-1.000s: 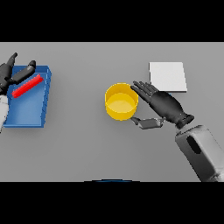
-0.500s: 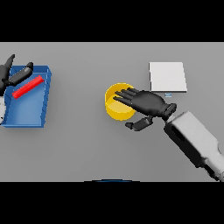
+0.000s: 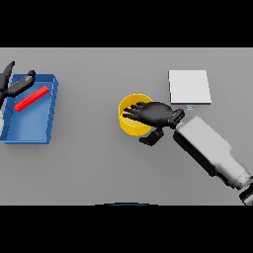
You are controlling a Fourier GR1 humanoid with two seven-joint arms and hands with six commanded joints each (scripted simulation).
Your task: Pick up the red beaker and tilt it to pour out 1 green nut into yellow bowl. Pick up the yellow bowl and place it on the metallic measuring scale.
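The yellow bowl stands on the grey table at the middle. My right hand lies over the bowl's right half, fingers spread and straight across its opening and thumb hanging below the rim at the right; the hand hides part of the bowl's inside. The metallic measuring scale, a pale square plate, lies up and to the right of the bowl. A red beaker lies on its side in the blue tray at the left. My left hand hovers open at the tray's upper left corner, just left of the beaker.
The right forearm slants from the lower right edge towards the bowl, passing just below the scale.
My right hand has moved left, from beside the bowl to over its opening, and the forearm has followed. The left hand has drifted slightly left; the beaker and bowl have stayed where they were.
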